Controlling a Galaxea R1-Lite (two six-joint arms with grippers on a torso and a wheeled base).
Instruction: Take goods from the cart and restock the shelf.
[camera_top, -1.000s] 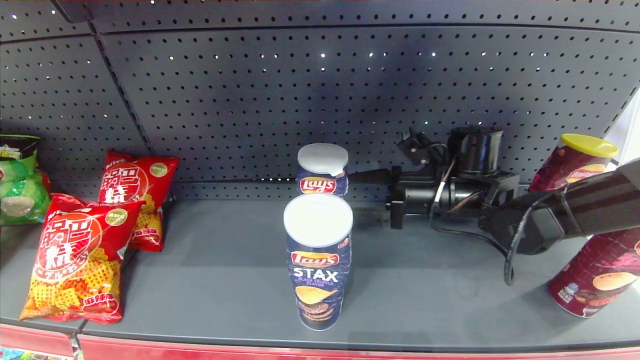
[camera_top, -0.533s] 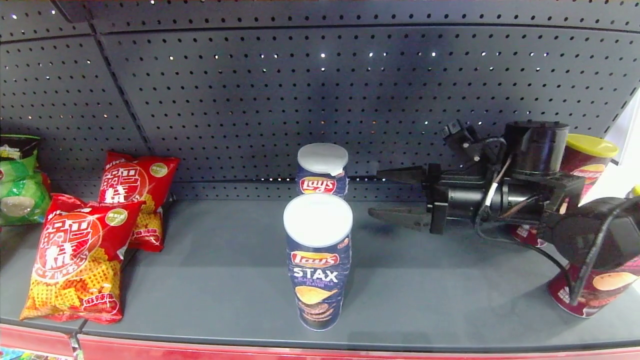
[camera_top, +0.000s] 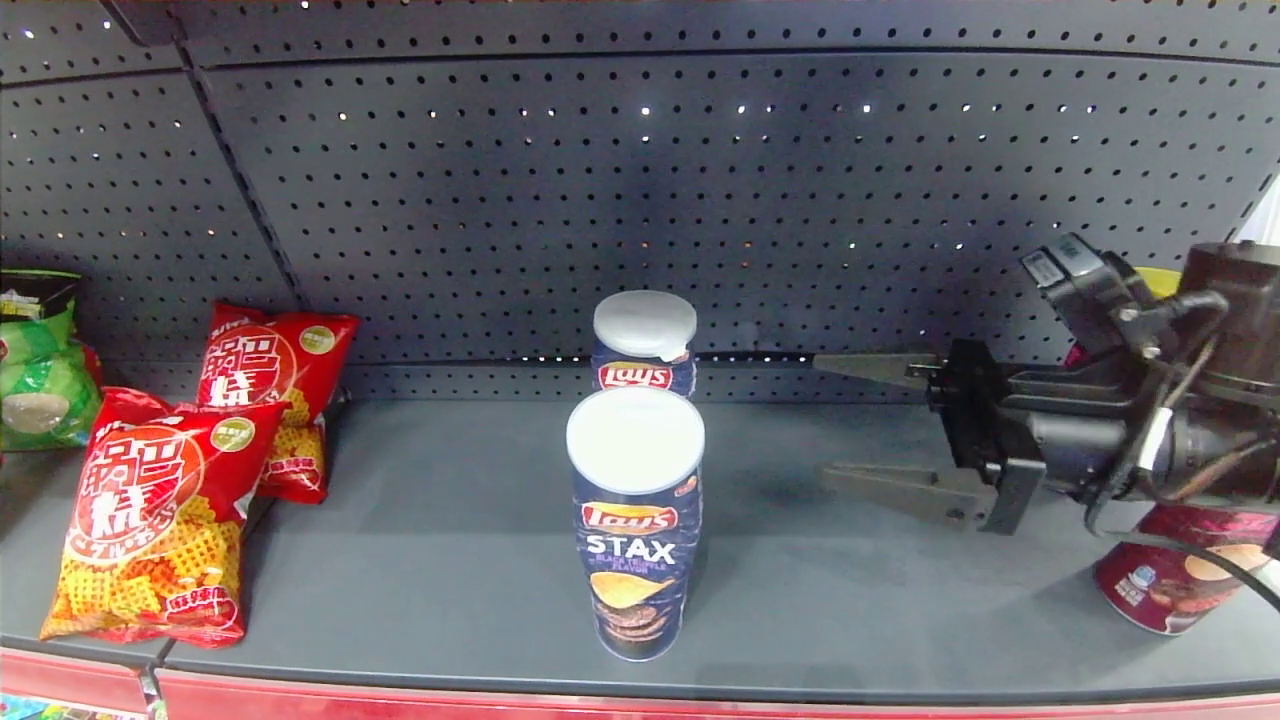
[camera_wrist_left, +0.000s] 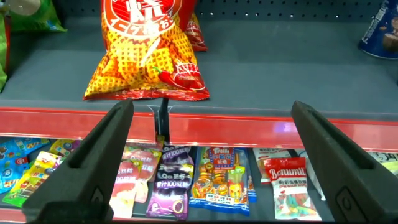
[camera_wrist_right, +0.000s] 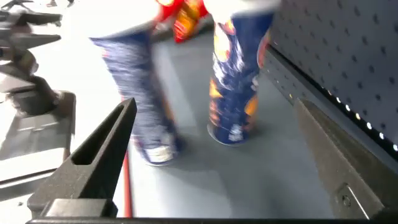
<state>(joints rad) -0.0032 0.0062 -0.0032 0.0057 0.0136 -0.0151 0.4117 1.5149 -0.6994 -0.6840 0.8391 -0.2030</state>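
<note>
I read this as the gap between two restocking runs. Two goods of one kind are already placed. The front blue can (camera_top: 637, 520) stands upright near the lip of the shelf (camera_top: 450, 560), at 6 o'clock in my head view. The rear blue can (camera_top: 645, 345) stands upright straight behind it, at 12 o'clock of the first and close to the back panel (camera_top: 700, 200). Whether the two touch I cannot tell.

My right hand (camera_top: 822, 417) sits at 3 o'clock of those cans, well apart from both, its fingers spread wide with nothing between them. My left hand (camera_wrist_left: 212, 107) hangs low in front of the shelf's red edge, its fingers likewise wide apart and empty. As I judge it, this placement is finished and what remains is fetching more stock from the cart. There is bare shelf at 9 o'clock and 3 o'clock of the blue cans to fill.

As for containers, both blue cans wear pale lids pressed on, so their contents are hidden. At 4 o'clock a dark red can (camera_top: 1150, 600) stands partly behind my right arm. At 9 o'clock two red snack bags (camera_top: 150, 515) lean sealed, one ahead of the other, with a green bag (camera_top: 35, 385) beyond them at the edge. Below the shelf's edge, sweets packets (camera_wrist_left: 214, 180) lie in a row.
</note>
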